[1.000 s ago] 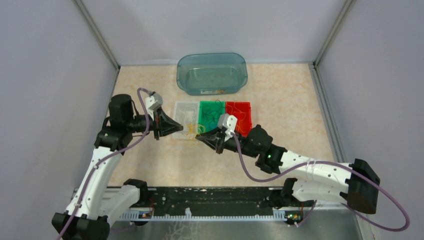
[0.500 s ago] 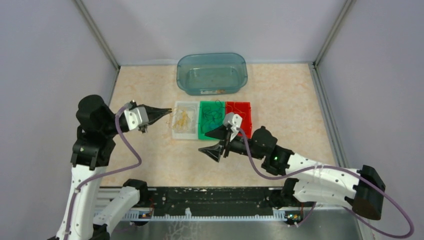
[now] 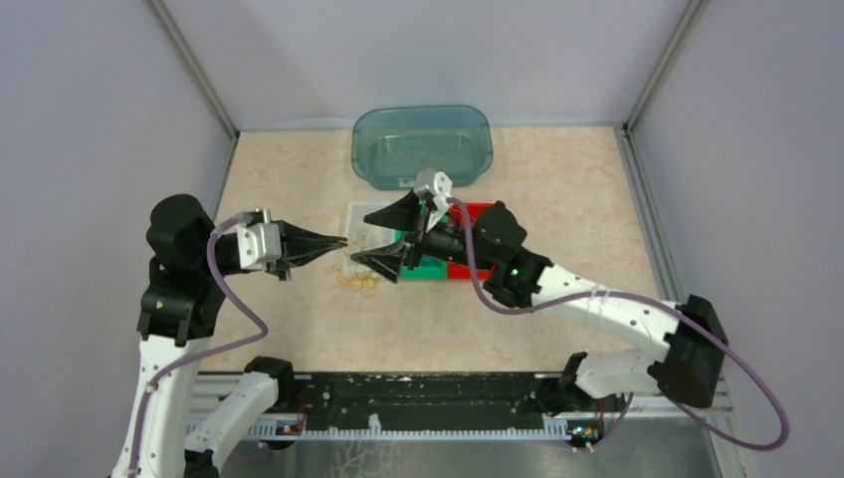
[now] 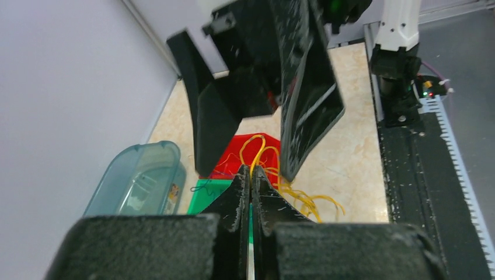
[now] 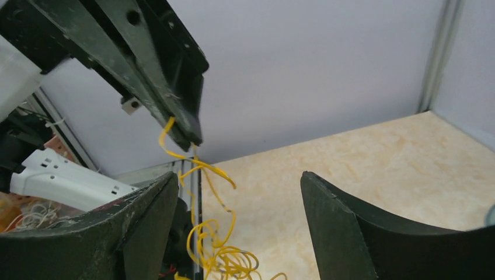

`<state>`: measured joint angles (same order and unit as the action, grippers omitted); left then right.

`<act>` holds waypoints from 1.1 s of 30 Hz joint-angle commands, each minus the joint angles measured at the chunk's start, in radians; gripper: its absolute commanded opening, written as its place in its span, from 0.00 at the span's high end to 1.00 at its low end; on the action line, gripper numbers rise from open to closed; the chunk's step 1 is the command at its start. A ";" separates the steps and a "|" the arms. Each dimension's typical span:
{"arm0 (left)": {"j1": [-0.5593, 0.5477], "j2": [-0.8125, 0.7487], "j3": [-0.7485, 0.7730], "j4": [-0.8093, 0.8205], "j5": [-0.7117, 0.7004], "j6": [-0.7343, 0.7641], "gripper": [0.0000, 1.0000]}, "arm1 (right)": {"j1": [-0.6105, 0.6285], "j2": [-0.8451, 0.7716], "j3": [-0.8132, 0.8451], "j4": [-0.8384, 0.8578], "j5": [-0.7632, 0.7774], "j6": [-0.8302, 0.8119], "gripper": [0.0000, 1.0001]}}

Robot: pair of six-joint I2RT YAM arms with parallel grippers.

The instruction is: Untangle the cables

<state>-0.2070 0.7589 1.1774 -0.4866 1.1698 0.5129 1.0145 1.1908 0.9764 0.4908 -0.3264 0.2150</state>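
A thin yellow cable (image 4: pixel 257 153) is pinched in my left gripper (image 4: pixel 251 175), which is shut on it above the table. From the tips (image 5: pixel 188 133) the cable hangs down into a loose yellow tangle (image 3: pixel 359 280) in the air, in front of the trays. My right gripper (image 3: pixel 360 239) is open, one finger (image 4: pixel 209 125) on each side of the left fingertips. In the right wrist view the hanging cable (image 5: pixel 213 245) runs down close to the left finger of my right gripper (image 5: pixel 239 176) without being clamped.
A clear tray (image 3: pixel 362 211), a green tray (image 3: pixel 426 267) holding a dark cable, and a red tray (image 3: pixel 485 210) lie side by side mid-table, partly under the right arm. A teal bin (image 3: pixel 422 146) stands behind them. Walls close in left and right.
The right gripper has opened, pulled back, then swung up over the trays to straddle the left fingertips. The left gripper has drawn the yellow cable out leftward; its tangle now hangs in the air.
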 commanded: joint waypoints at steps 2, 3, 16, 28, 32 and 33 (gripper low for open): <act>0.001 -0.013 -0.002 0.036 0.090 -0.090 1.00 | -0.017 0.126 0.070 0.177 -0.192 0.130 0.22; 0.001 -0.015 -0.006 0.040 0.090 -0.090 1.00 | -0.017 0.149 0.072 0.211 -0.227 0.160 0.22; 0.001 -0.047 -0.064 0.326 -0.040 -0.248 1.00 | -0.008 0.301 -0.072 0.597 -0.270 0.385 0.45; 0.001 -0.030 -0.038 0.500 -0.129 -0.421 1.00 | 0.042 0.362 -0.188 0.687 -0.159 0.369 0.64; 0.001 -0.016 -0.002 0.538 -0.143 -0.450 1.00 | 0.042 0.370 -0.219 0.688 -0.143 0.359 0.64; 0.001 -0.013 0.007 0.552 -0.152 -0.450 1.00 | 0.043 0.374 -0.229 0.689 -0.138 0.355 0.64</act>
<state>-0.2070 0.7357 1.1278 -0.0307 1.0588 0.1120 1.0519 1.5555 0.7712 1.1007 -0.4961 0.5865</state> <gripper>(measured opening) 0.007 0.361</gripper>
